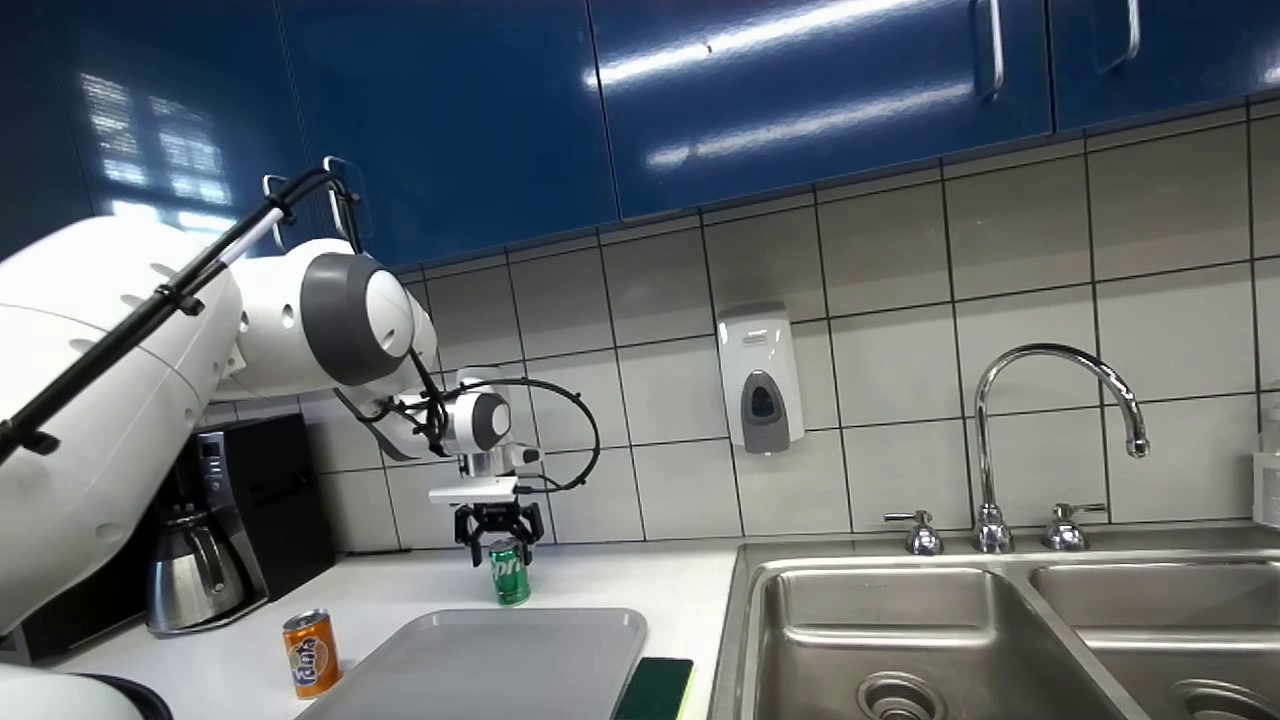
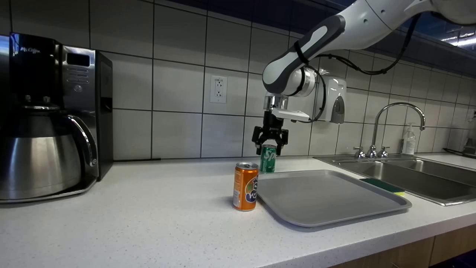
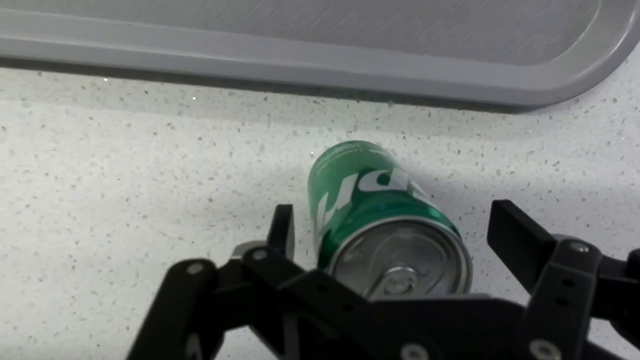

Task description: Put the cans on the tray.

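The green can (image 1: pixel 510 578) stands upright on the white counter behind the tray; it also shows in an exterior view (image 2: pixel 268 160) and in the wrist view (image 3: pixel 362 185). My gripper (image 1: pixel 502 556) is open and points down over it. In the wrist view the fingers (image 3: pixel 392 220) stand on either side of the can's top, with a gap on both sides. The orange can (image 2: pixel 245 187) stands upright beside the tray's edge, also in an exterior view (image 1: pixel 311 655); it is out of the wrist view. The grey tray (image 2: pixel 331 197) holds nothing; its rim crosses the top of the wrist view (image 3: pixel 320 60).
A dark green pad (image 1: pixel 652 690) lies between the tray and the steel sink (image 1: pixel 740 640). A coffee maker with a steel carafe (image 2: pixel 41 163) stands on the counter. The tiled wall (image 2: pixel 178 134) rises close behind the green can, with a soap dispenser (image 1: pixel 760 380) on it.
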Robot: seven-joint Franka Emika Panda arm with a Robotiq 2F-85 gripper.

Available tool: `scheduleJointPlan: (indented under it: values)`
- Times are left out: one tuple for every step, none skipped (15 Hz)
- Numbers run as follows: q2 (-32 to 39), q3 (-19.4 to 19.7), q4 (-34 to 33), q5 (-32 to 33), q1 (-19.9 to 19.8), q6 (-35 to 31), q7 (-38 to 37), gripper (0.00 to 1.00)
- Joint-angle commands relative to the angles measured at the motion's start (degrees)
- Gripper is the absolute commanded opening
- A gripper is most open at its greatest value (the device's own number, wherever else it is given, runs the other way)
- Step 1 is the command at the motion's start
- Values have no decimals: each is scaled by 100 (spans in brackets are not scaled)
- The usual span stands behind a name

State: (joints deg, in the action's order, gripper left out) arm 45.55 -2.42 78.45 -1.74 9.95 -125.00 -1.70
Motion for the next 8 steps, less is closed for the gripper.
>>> scheduleJointPlan:
  values:
    - [85, -35, -222, 122, -48, 278, 11, 100]
    - [79, -36, -213, 118, -50, 287, 12, 100]
    - [74, -41, -206, 109, -56, 299, 14, 100]
    - [73, -41, -207, 108, -58, 313, 16, 100]
    - [74, -42, -213, 107, -62, 333, 21, 100]
    - [81, -40, -226, 112, -69, 361, 35, 100]
    - [93, -39, -243, 104, -81, 383, 36, 100]
    - [106, -24, -266, 120, -80, 419, 31, 100]
